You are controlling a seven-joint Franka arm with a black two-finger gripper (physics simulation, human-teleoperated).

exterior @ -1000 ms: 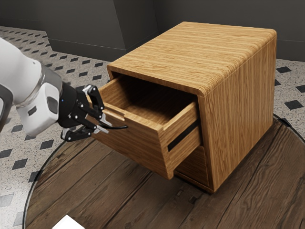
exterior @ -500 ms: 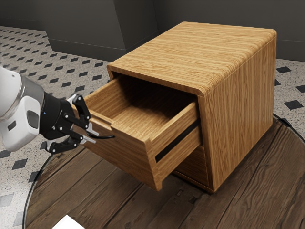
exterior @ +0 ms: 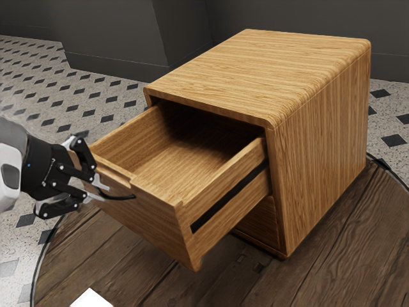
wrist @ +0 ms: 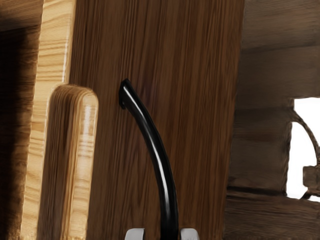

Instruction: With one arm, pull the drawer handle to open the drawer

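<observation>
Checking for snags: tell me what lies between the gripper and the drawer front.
Just the black handle, curving out from the drawer front toward the gripper. The wrist view shows it, with nothing else in that stretch.

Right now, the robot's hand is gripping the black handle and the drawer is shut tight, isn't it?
Not quite. The drawer is not shut: in the exterior view it sticks far out of the wooden cabinet, with its inside showing. The gripper does grip the black handle.
</observation>
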